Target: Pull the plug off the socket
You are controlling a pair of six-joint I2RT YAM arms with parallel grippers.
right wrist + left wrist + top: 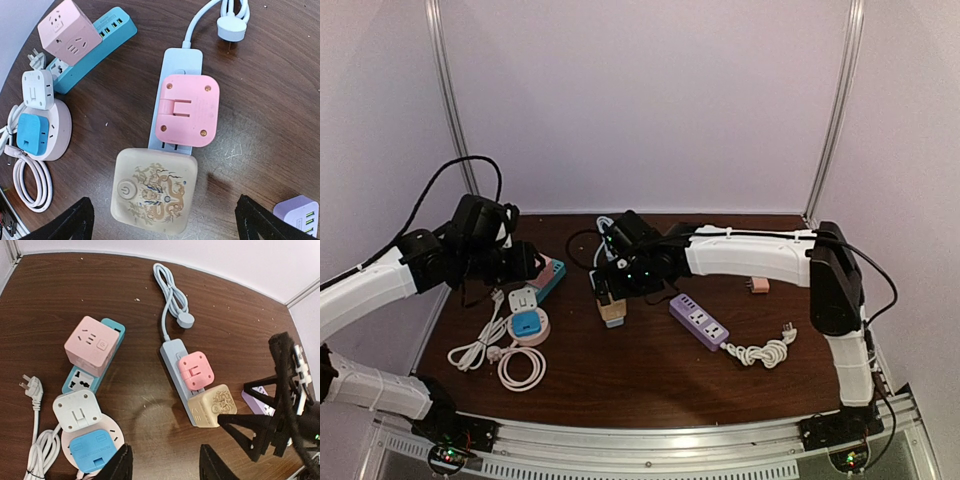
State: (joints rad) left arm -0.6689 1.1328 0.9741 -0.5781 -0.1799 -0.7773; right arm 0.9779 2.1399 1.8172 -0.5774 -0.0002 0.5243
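Note:
A light blue power strip [181, 65] lies at the table's middle and carries a pink plug [189, 110] and a beige cube plug with a dragon print [152, 191]. My right gripper [162, 212] is open, hovering above the beige plug with one finger on each side of it, not touching. In the top view the right gripper [611, 288] is over that strip, with the beige plug [613, 311] just in front. My left gripper [165, 462] is open and empty over bare wood between the round socket and the strip. It also shows in the top view [533, 263].
A teal power strip [111, 330] holds a pink cube adapter [92, 344]. A round pinkish socket [112, 432] holds a white plug [76, 410] and a blue plug [92, 454]. A purple strip [698, 320] with a coiled white cable [760, 351] lies right. A small pink adapter [758, 285] sits far right.

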